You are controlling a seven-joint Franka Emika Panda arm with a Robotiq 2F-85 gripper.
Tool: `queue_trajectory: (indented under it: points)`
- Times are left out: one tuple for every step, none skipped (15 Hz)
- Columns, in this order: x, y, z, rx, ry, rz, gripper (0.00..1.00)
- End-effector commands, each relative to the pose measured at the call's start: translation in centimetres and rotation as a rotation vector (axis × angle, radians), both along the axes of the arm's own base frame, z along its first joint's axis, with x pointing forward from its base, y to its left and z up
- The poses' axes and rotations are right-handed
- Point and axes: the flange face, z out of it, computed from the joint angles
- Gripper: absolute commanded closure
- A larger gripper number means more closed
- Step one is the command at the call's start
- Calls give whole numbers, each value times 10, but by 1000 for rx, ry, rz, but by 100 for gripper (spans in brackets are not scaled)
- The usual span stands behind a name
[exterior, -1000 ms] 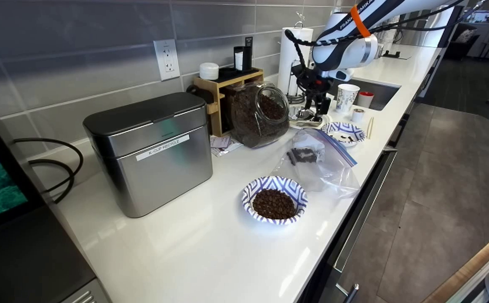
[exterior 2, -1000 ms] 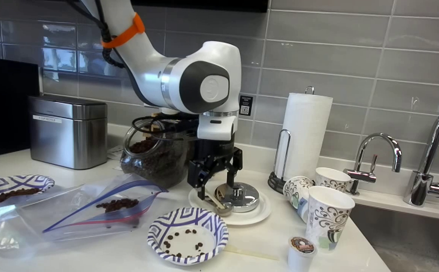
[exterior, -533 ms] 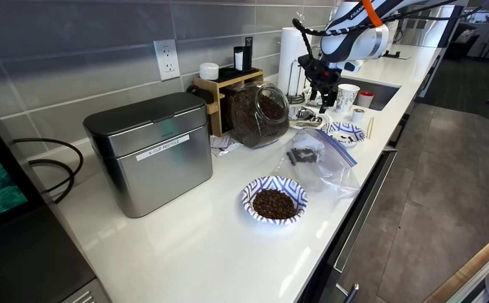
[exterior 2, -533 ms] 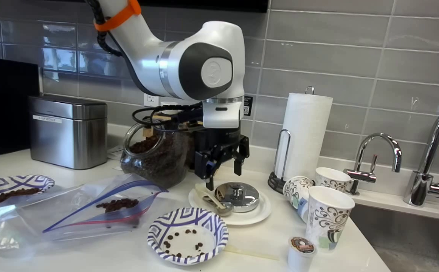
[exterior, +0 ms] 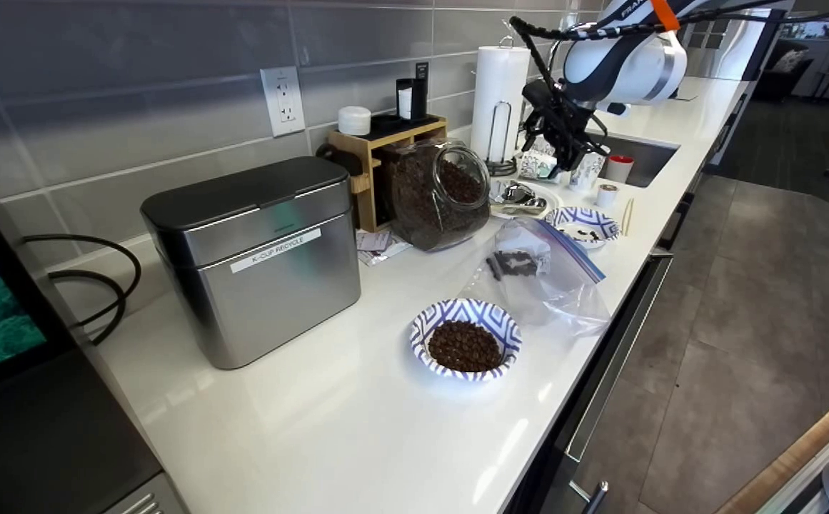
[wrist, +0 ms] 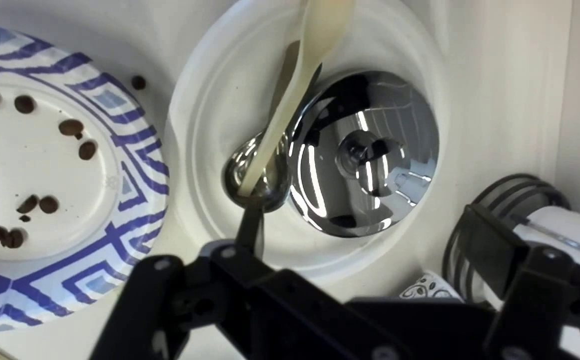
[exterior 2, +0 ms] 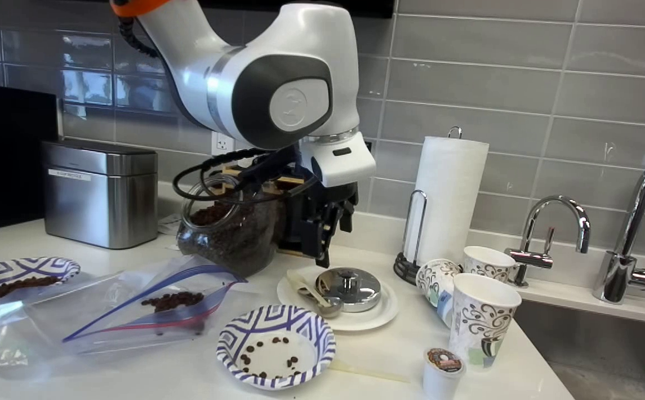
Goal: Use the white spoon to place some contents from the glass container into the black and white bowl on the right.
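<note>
See the gripper [exterior 2: 334, 241] hanging tilted, higher than the white plate [wrist: 230, 90], released, with jaws spread wide and air between fingertips and plate. Find the white spoon [wrist: 290, 102] lower down, lying slantwise on that plate, with handle laid over the rounded head of a metal scoop [wrist: 276, 182]; in the wrist view, nearest to one fingertip by the handle end. Note a shiny lid [wrist: 369, 155] next to the spoon; cannot tell touching from just beside. In both exterior views, make out the glass container [exterior: 421, 214] near the plate, showing dark brown beans [exterior: 459, 184] through clear glass.

Trace the front edge of the white counter [exterior: 314, 435], close by a clear bag [exterior: 560, 293]. Notice a broad stretch of counter between the steel bin [exterior: 285, 307] and that edge, and the sink [exterior 2: 605, 344] just past the paper cups [exterior 2: 483, 319].

Count one white spoon, one scoop, one lid, one plate, one glass container, one bag; three paper cups, two upright and one tipped, in an exterior view. Count two blue-and-white bowls: a fuller bowl [exterior: 464, 308] well apart from the plate; a sparser bowl [exterior 2: 266, 319] just beside it, the right-hand bowl in both exterior views. Spot one loose bean [wrist: 138, 82] between that bowl and the plate.
</note>
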Motion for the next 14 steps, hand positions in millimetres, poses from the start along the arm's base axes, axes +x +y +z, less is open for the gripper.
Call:
queue_trajectory:
  points:
    - [-11, 2, 22, 6, -2, 193, 0]
    - [-12, -3, 26, -6, 7, 248, 0]
    - [-13, -8, 29, -16, 17, 304, 0]
    - [-17, -16, 31, -31, 37, 355, 0]
    - [-20, -21, 34, -40, 61, 401, 0]
    - [-23, -28, 34, -60, 94, 448, 0]
    - [-27, -36, 34, -86, 128, 489, 0]
    - [-30, -43, 34, -118, 159, 521, 0]
    - [-32, -48, 36, -146, 181, 553, 0]
    - [-35, -53, 37, -179, 200, 581, 0]
    - [-37, -56, 40, -214, 210, 612, 0]
    - [-38, -58, 42, -247, 215, 637, 0]
    - [-39, -58, 44, -280, 213, 665, 0]
    - [-39, -57, 46, -305, 211, 693, 0]
